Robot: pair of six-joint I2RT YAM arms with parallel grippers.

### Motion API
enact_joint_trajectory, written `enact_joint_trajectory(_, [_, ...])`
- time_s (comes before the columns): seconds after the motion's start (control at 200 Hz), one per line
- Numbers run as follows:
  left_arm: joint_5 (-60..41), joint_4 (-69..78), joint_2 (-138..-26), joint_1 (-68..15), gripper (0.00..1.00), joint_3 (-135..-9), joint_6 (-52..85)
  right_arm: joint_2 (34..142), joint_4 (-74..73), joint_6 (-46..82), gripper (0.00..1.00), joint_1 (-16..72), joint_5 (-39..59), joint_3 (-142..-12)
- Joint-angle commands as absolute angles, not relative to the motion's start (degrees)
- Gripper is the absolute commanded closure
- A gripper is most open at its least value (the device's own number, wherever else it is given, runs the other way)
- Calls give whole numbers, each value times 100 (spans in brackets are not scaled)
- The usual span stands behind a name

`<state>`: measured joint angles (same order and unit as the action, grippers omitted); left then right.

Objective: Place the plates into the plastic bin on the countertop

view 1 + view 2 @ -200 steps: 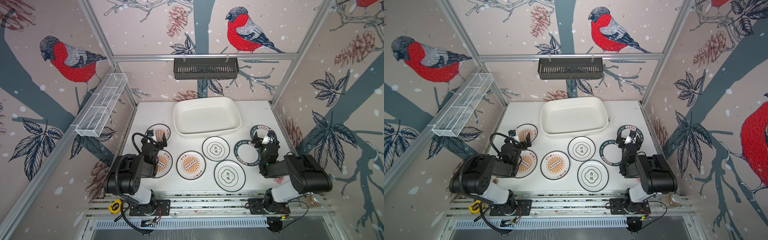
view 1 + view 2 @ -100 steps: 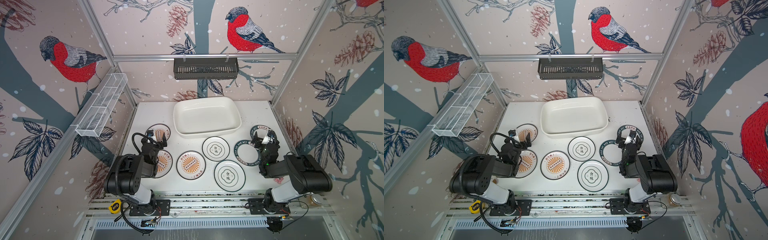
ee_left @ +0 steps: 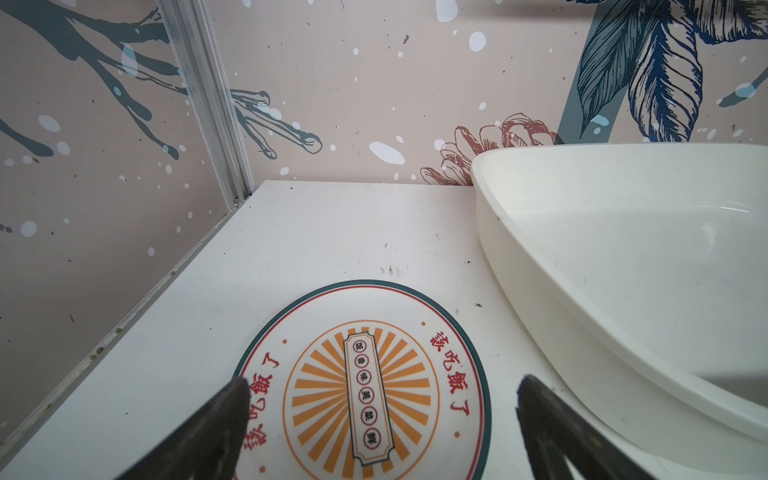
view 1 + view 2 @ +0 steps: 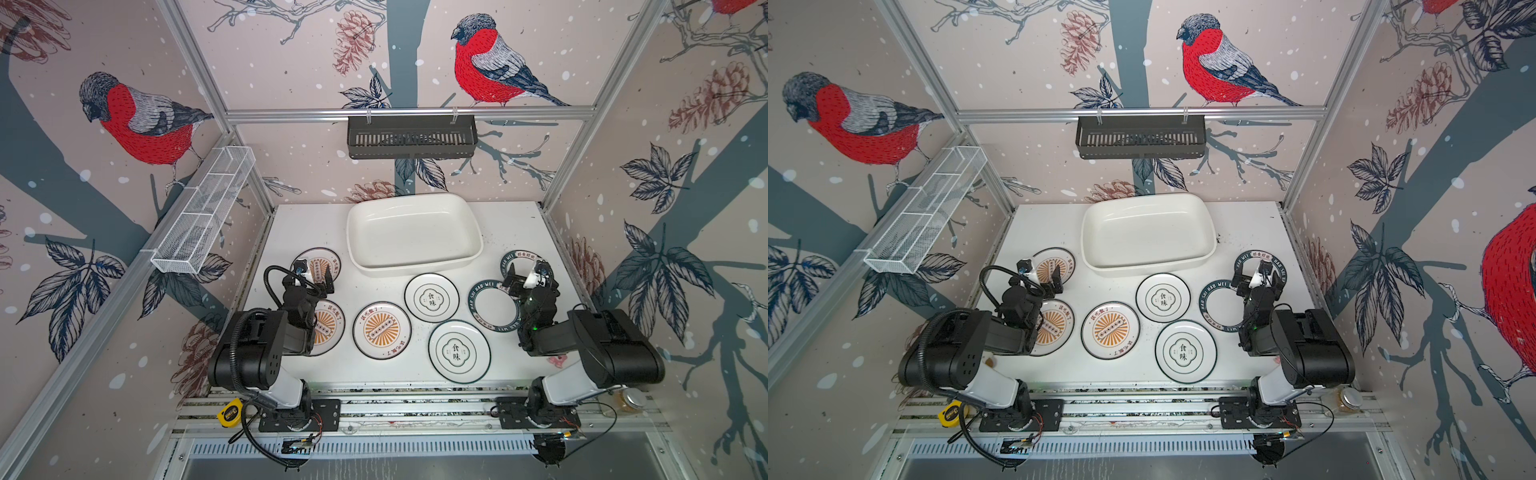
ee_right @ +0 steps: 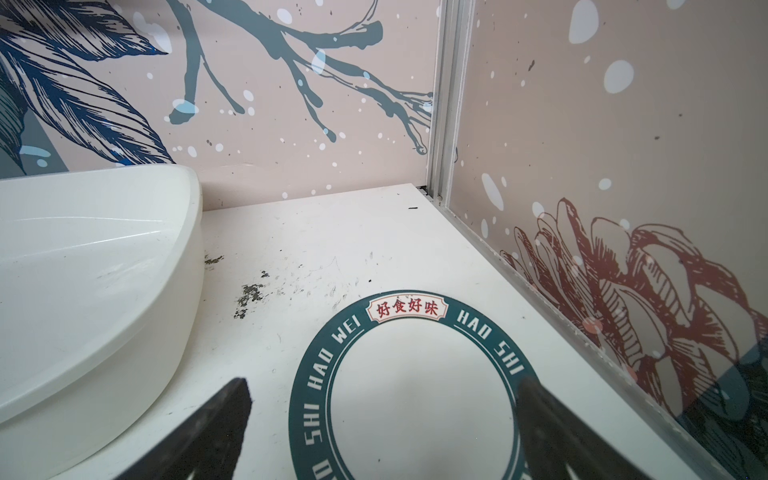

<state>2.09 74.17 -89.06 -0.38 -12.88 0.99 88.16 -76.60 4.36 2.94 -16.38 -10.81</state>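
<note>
In both top views, all seven plates (image 4: 381, 330) lie flat on the countertop (image 4: 307, 224), outside the plastic bin (image 4: 411, 237). Left wrist view: only one sunburst plate (image 3: 361, 386). Right wrist view: only one teal-ring plate (image 5: 415, 399). Jaws of left gripper (image 3: 382, 386) and right gripper (image 5: 383, 386) stand wide apart, empty, over those two.

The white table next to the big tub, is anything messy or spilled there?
Yes, dark crumbly specks are scattered on the countertop just beside a corner of the plastic bin, like dirt or scuffed grime. Nothing looks tipped or broken.
</note>
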Motion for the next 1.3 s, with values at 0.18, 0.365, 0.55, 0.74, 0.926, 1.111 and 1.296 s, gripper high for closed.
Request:
enact_joint_trajectory(0.18, [292,7497,-8895,-51,1,-1305,15,8817,-7726,448,0,290,-1608,-1099])
enact_joint_trajectory(0.365, [295,7497,-8903,-52,1,-1318,16,8815,-7677,474,0,251,-1514,-1116])
enact_joint_trajectory(0.55, [229,7084,-8675,-48,2,-1444,-30,8449,-6958,502,0,288,-1731,-1359])
enact_joint_trajectory(0.74, [156,5085,-8101,-51,2,-2342,-55,7873,-4480,861,0,273,-1932,-2578])
enact_joint_trajectory(0.926, [0,3162,-7551,-50,2,-3186,-286,7794,-1771,2742,1,21,-1924,-3849])
enact_joint_trajectory(1.111, [-703,1376,-7292,-46,2,-4198,-654,7460,-867,3678,0,-619,-498,-3923])
enact_joint_trajectory(1.296, [-1449,193,-7373,-63,2,-5088,-784,6947,-1179,3883,3,-1241,675,-3413])
